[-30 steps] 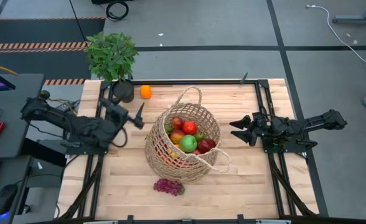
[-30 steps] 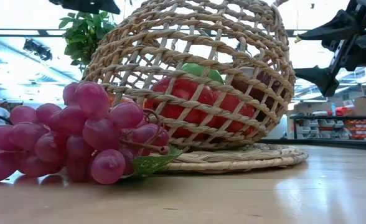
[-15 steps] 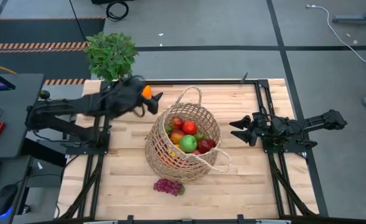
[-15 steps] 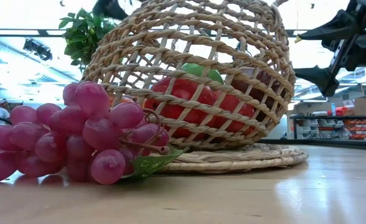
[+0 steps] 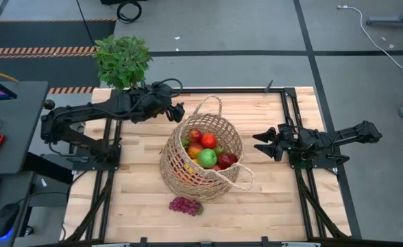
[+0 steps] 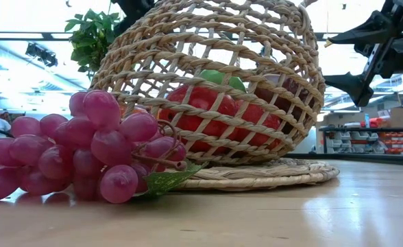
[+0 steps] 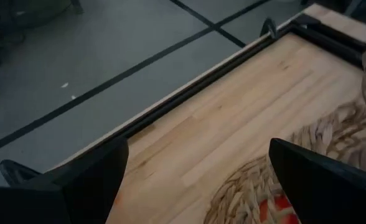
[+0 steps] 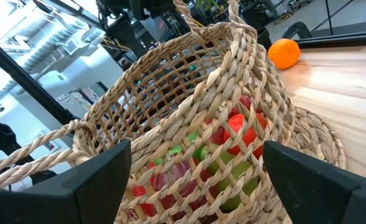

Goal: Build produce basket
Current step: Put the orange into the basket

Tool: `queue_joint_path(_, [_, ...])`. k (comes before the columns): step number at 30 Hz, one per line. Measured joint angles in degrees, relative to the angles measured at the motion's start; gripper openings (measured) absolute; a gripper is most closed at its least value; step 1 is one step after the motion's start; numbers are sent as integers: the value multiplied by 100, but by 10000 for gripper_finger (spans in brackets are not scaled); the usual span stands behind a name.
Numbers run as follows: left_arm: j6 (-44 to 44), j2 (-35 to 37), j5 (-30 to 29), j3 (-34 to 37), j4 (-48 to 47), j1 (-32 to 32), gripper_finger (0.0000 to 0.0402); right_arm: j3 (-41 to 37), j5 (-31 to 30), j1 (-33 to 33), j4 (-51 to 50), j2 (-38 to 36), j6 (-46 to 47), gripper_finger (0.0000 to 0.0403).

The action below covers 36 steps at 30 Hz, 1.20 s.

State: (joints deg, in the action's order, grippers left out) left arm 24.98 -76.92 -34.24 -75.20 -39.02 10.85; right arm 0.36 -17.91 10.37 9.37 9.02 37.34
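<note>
The tan wicker basket (image 5: 203,149) stands mid-table with red and green apples and other produce (image 5: 207,152) inside. Purple grapes (image 5: 185,205) lie on the wood near its near side, large in the low view (image 6: 85,147). An orange (image 8: 284,53) rests on the table beyond the basket; in the high view my left arm hides it. My left gripper (image 5: 176,104) hovers open by the basket's far-left rim (image 7: 332,134), holding nothing. My right gripper (image 5: 258,143) waits open to the basket's right, level with it (image 8: 195,146).
A leafy potted plant (image 5: 123,60) stands at the table's far-left corner, just behind my left arm. A black metal frame (image 5: 277,90) runs along the far edge and down both sides. Bare wood lies near the table's near-left and near-right corners.
My left arm has swung from the table's left side toward the far edge and rightward, passing over the orange, so its open gripper now sits by the basket's far-left rim. The orange is now covered in the high view. The right arm, basket and grapes have kept still.
</note>
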Motion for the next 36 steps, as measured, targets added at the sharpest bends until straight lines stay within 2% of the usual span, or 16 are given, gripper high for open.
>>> queue_joint_path(4, [-349, -1, -8, 0, 11, -9, 396, 0, 0, 1, 2, 0, 0, 365])
queue_joint_path(8, [-476, 3, -428, 0, 7, -7, 396, 0, 0, 1, 2, 0, -2, 365])
queue_joint_path(12, [-675, 4, -378, 0, 11, -4, 396, 0, 0, 0, 1, 0, -2, 365])
queue_joint_path(15, [-468, 4, -324, 0, 13, 53, 396, 0, 0, 1, 0, 0, -2, 365])
queue_joint_path(21, [153, -231, 284, 9, 104, 573, 396, 0, 0, 0, 2, 0, -1, 365])
queue_joint_path(29, [910, -867, 1848, 9, 1266, 1475, 396, 0, 0, 1, 4, 2, 1, 365])
queue_joint_path(36, [936, -1525, 2100, 7, 1850, 1816, 396, 0, 2, 0, 7, 2, 1, 365])
